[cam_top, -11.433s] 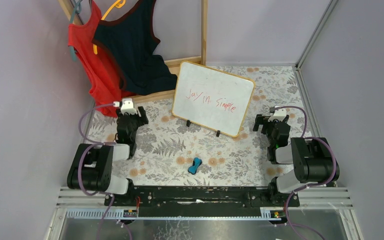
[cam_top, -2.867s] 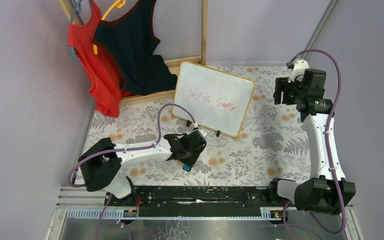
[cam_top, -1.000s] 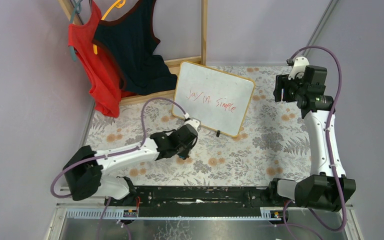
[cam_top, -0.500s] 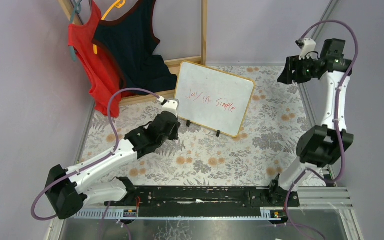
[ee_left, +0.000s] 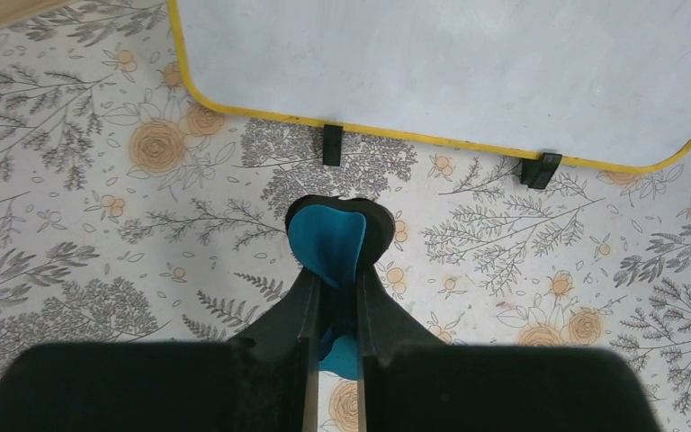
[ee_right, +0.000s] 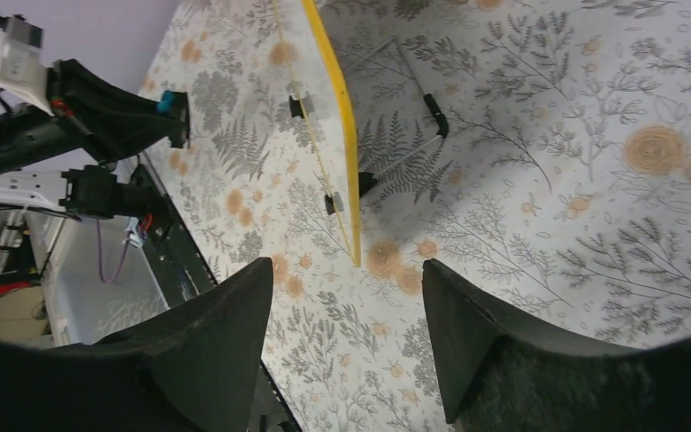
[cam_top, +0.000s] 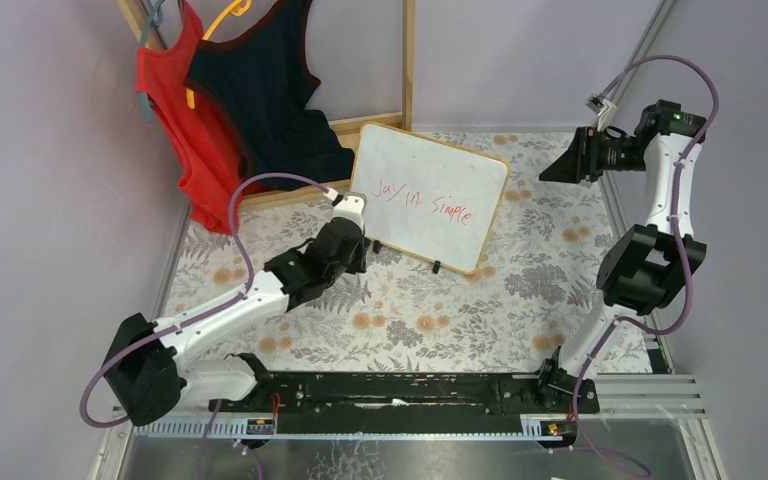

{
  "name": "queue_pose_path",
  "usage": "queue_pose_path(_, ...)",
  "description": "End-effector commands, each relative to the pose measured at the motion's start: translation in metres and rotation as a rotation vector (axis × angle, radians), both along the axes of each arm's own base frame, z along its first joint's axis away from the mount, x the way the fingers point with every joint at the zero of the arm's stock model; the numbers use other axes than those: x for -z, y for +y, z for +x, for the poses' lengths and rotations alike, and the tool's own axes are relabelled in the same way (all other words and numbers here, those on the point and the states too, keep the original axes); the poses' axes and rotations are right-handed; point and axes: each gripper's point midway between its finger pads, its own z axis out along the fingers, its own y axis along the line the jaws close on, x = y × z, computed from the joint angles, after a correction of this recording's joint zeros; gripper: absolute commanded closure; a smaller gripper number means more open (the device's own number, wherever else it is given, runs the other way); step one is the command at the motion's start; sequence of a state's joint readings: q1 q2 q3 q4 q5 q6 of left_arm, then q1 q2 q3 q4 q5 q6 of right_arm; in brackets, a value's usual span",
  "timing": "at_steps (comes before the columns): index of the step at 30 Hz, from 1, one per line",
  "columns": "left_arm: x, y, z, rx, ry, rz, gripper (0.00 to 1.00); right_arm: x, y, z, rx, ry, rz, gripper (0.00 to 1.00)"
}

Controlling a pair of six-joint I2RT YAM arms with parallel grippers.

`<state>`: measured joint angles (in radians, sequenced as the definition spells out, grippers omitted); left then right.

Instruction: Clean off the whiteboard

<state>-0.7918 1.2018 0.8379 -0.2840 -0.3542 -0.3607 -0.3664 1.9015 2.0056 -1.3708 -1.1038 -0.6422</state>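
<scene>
Now left hand [ee_left: 334, 277] gripping blue eraser [ee_left: 327, 238], nearer whiteboard [cam_top: 426, 195], right hand [ee_right: 346, 279] spread open, shifted

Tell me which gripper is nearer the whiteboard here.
Left. The left gripper, fingers shut on the blue eraser, sits just before the whiteboard's lower left corner; the right gripper hangs open off its right side, clearly apart.

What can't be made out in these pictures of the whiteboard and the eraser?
- Red writing: top view, too small to read surely.
- Whiteboard upper part: left wrist view, cut off by the top edge; no writing shows.
- Board face: right wrist view, seen edge-on.
- Blue eraser: top view, hidden under the left gripper; its rear end, left wrist view, hidden between the fingers.
</scene>
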Motion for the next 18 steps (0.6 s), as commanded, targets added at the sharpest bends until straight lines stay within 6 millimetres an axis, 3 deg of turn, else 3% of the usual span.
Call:
queue_pose_path(1, -0.012, -0.017, 0.015, 0.022, -0.058, -0.062, 1.00, -0.017, 0.016, -0.004, -0.048, -0.070, 0.110, 0.33)
queue_pose_path(7, -0.010, -0.023, 0.019, 0.028, -0.058, -0.073, 1.00, -0.011, 0.032, 0.003, -0.086, -0.065, 0.127, 0.35)
queue_pose_path(13, -0.012, -0.020, 0.020, 0.015, -0.070, -0.070, 1.00, 0.008, 0.052, 0.013, -0.082, -0.048, 0.092, 0.35)
queue_pose_path(18, -0.015, -0.017, 0.022, 0.009, -0.083, -0.070, 1.00, 0.011, 0.062, 0.022, -0.087, -0.061, 0.083, 0.35)
